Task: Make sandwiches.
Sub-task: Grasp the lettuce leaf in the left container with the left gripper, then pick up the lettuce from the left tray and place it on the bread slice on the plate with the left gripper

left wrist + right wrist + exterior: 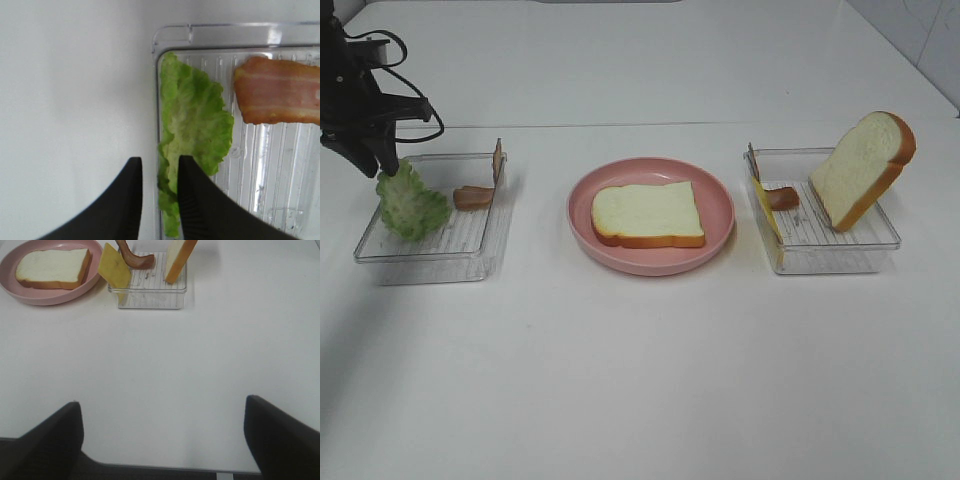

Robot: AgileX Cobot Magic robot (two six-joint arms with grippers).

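Observation:
One white bread slice point(648, 213) lies flat on the pink plate point(722, 215) in the middle. My left gripper point(386, 165) is above the left clear tray point(430, 255), closing on the top edge of the green lettuce point(410, 202), which stands on end in the tray. In the left wrist view the lettuce point(195, 115) runs between the black fingers point(200, 210), with bacon point(277, 90) beside it. My right gripper point(162, 440) is open over bare table, well short of the right tray point(150, 297). That tray holds a leaning bread slice point(860, 170), cheese point(767, 210) and bacon point(782, 198).
A bacon strip point(472, 197) lies in the left tray and another piece leans on its far right wall point(497, 160). The white table runs wide in front of the plate and trays. The right arm does not show in the exterior high view.

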